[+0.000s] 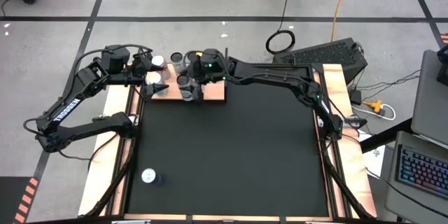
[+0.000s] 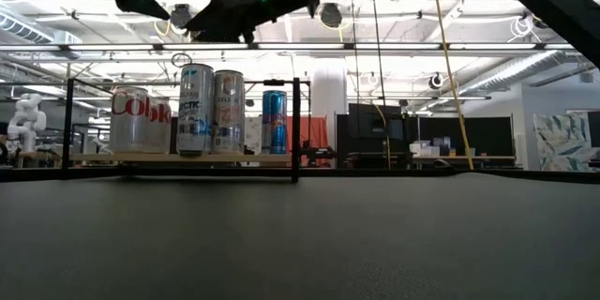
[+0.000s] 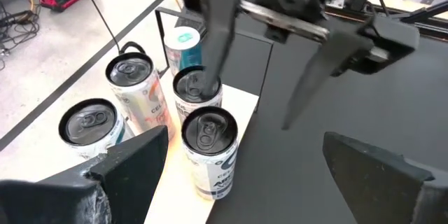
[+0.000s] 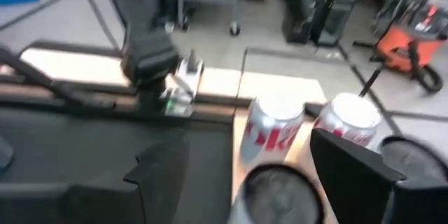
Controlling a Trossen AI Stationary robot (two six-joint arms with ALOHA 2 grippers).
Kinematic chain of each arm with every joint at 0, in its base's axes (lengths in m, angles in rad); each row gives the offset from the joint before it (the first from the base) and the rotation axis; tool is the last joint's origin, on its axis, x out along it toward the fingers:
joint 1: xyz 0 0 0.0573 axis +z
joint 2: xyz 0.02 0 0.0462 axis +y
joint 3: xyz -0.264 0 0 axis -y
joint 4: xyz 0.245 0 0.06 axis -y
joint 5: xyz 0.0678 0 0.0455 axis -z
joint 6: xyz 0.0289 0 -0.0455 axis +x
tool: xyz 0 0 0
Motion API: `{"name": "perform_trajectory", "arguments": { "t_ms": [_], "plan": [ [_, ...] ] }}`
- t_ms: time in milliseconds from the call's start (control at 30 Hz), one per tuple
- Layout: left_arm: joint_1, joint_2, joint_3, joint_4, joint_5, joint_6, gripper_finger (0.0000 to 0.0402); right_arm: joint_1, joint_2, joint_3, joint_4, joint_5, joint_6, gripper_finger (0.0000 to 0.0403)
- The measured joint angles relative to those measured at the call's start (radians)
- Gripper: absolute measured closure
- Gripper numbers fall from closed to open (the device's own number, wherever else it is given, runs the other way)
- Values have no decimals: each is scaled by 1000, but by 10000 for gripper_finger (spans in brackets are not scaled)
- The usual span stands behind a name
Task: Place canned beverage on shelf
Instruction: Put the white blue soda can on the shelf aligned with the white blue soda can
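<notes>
Both grippers hang above the shelf, a light-wood board with thin black corner rods at the far edge of the black mat.

Right gripper: seen from the left wrist camera, its two dark fingers are spread wide apart and hold nothing. One fingertip sits over the top of a silver can; the other hangs over the mat beyond the shelf's edge. In the right wrist view, two cans with red lettering stand just past the fingers, and a dark can top lies between them close to the camera.

Left gripper: its fingers are likewise parted and empty. A white-and-silver can stands on the shelf between them, nearer the finger on the shelf side, and no contact is visible.

Cans on the shelf: in the low view, a can with red lettering, two tall silver cans side by side, and a blue can farther back, all upright.

One further can stands alone on the mat near its front left corner, well apart from both grippers.
</notes>
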Motion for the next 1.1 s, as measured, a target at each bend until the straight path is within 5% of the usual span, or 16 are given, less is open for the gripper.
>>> {"name": "perform_trajectory", "arguments": {
  "t_ms": [200,800,1100],
  "plan": [
    [0,0,0,0,-3,0,20,29,-1,-1,-137,3,-22,158],
    [0,0,0,1,-3,0,20,8,-1,-1,-280,90,62,373],
    [0,0,0,1,-3,0,20,10,4,-2,-286,86,86,397]
  ]
}}
